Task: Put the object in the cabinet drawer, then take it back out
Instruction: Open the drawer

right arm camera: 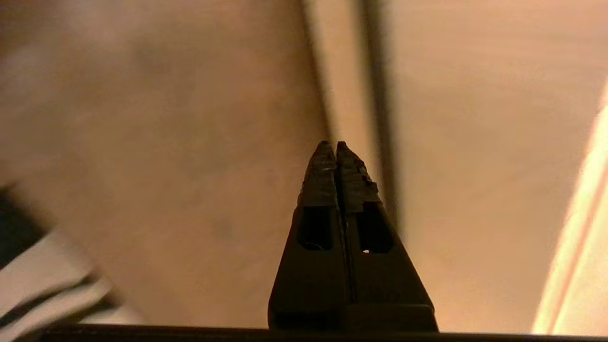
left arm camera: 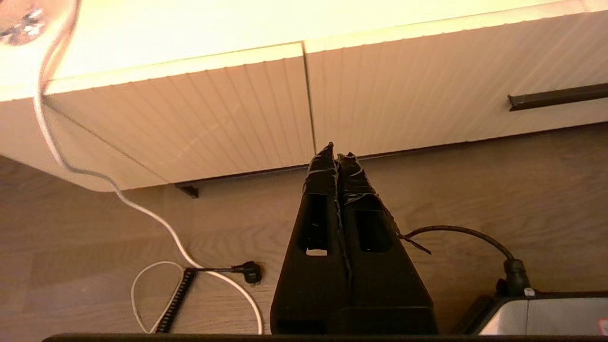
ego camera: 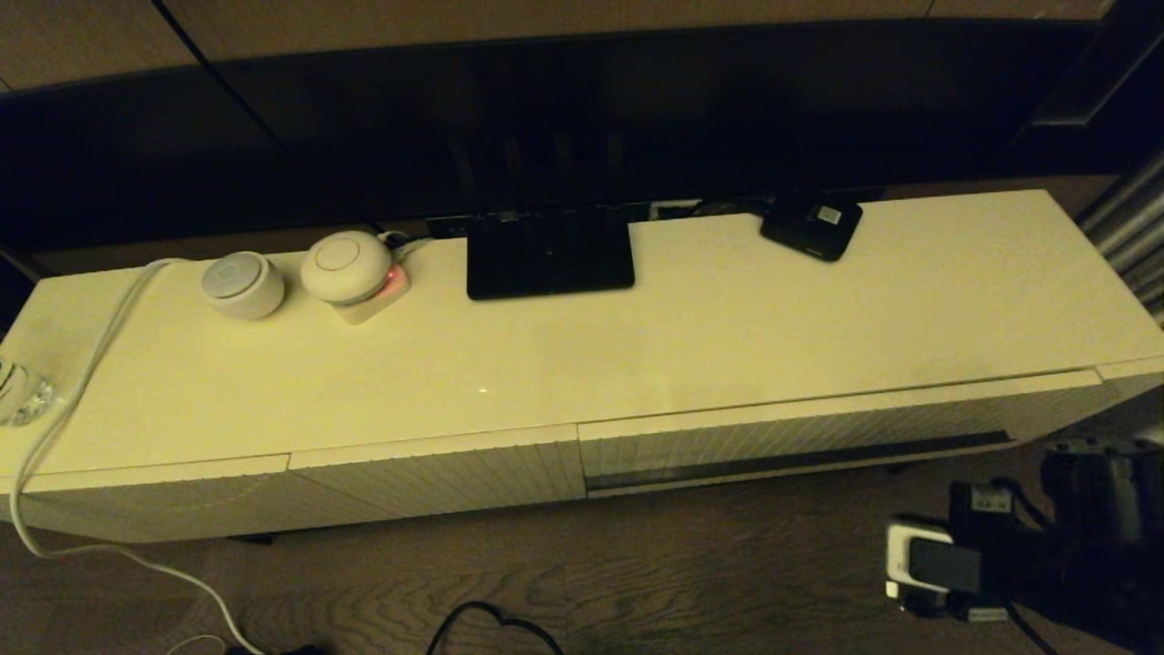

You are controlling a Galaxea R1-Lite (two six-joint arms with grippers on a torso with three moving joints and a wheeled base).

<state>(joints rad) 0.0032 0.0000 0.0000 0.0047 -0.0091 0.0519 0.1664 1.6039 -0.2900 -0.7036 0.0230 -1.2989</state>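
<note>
The black umbrella is not visible in any view. The cabinet drawer (ego camera: pixel 818 432) is pushed in, its ribbed cream front flush with the neighbouring panels and its dark slot handle (ego camera: pixel 800 459) running along the lower part. My left gripper (left arm camera: pixel 336 148) is shut on nothing and hangs low over the wooden floor, in front of the seam between two plain ribbed panels. My right gripper (right arm camera: pixel 332 145) is also shut and empty, close to the drawer's slot handle (right arm camera: pixel 377 95). In the head view only the right arm (ego camera: pixel 1091 509) shows, at the lower right.
On the cabinet top (ego camera: pixel 637 355) stand a black screen foot (ego camera: pixel 548 255), a small black box with a white label (ego camera: pixel 812 226) and two round white devices (ego camera: pixel 242 284). A white cable (ego camera: pixel 82 382) hangs over the left end. A black plug with a coiled cord lies on the floor.
</note>
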